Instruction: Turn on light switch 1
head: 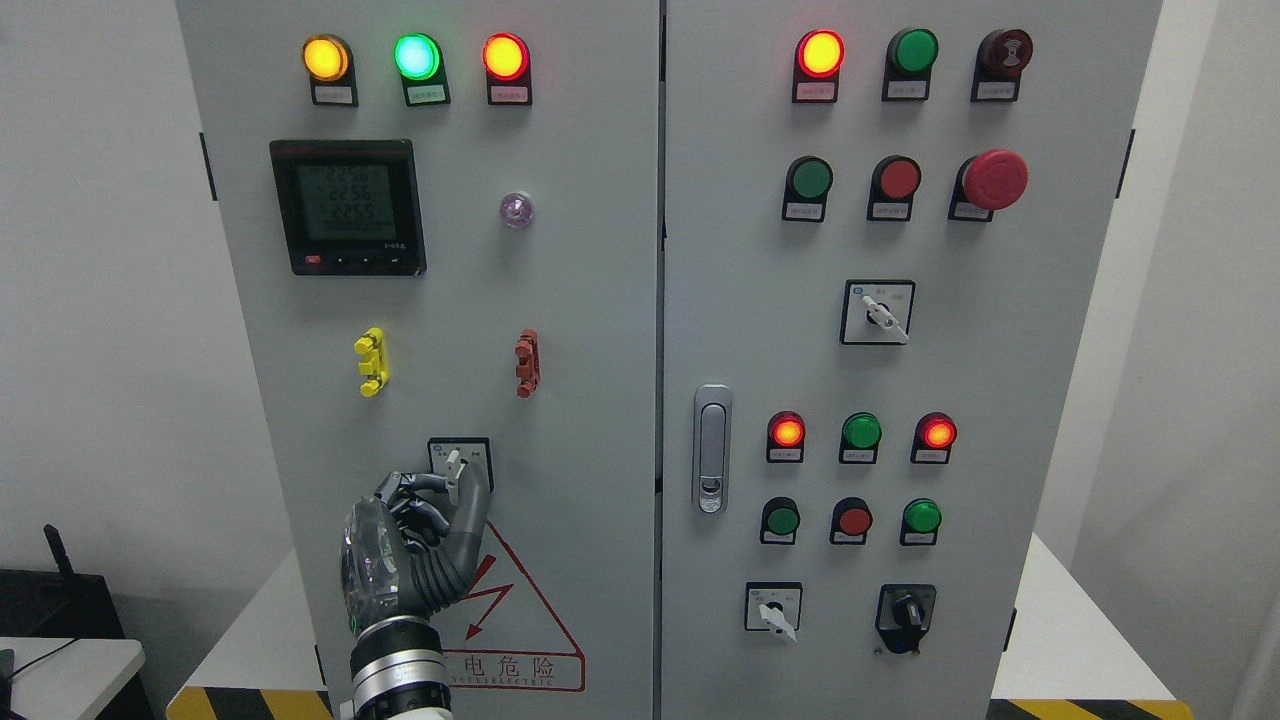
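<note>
A small rotary selector switch (456,461) with a white lever sits in a black-framed plate low on the left cabinet door (560,300). The lever points almost straight up. My left hand (457,484) comes up from the bottom edge and reaches this switch. Its index finger and thumb close on the lever from the left and right, and the other fingers are curled below. The hand hides the lower part of the plate. The right hand is out of the picture.
Above the switch are a yellow clip (371,361), a red clip (526,363), a digital meter (347,207) and three lit lamps. The right door carries a handle (711,448), pushbuttons, a red emergency button (995,179) and more selector switches.
</note>
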Robot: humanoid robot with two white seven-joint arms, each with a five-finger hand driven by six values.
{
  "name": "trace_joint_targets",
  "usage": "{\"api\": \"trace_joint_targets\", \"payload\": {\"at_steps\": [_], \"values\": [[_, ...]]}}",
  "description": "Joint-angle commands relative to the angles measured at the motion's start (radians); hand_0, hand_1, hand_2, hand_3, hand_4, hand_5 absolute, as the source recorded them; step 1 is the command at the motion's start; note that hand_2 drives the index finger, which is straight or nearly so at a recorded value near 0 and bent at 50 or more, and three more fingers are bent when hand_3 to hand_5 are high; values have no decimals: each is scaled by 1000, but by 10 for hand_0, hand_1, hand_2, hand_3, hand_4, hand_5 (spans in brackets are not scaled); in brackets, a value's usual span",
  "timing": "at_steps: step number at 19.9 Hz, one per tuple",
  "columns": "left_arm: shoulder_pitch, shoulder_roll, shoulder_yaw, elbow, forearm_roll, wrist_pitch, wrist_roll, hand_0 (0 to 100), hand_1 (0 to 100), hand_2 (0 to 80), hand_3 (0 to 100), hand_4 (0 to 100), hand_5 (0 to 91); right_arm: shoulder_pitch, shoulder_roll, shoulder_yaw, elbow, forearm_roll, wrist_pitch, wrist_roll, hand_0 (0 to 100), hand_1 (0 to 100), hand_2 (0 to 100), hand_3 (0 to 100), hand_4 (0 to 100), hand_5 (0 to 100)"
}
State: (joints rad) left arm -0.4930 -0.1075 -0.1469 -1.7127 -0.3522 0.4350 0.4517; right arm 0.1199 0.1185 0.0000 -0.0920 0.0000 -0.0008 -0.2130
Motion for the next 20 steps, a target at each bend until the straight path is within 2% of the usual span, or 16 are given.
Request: {"api": "trace_joint_targets", "payload": {"at_steps": [1,9,20], "values": [[-7,-1,0,-1,4,10,5,257,421,504,919,894,808,0,1,23,0,5,1,0,120,389,0,0,0,0],[-7,-1,0,-4,4,21,5,266,425,515,926,900,808,0,0,23,0,5,1,0,120,389,0,0,0,0],[-12,-3,-2,-13,2,33,4,363,413,538,953,916,825,0,0,23,0,5,1,0,120,389,0,0,0,0]]}}
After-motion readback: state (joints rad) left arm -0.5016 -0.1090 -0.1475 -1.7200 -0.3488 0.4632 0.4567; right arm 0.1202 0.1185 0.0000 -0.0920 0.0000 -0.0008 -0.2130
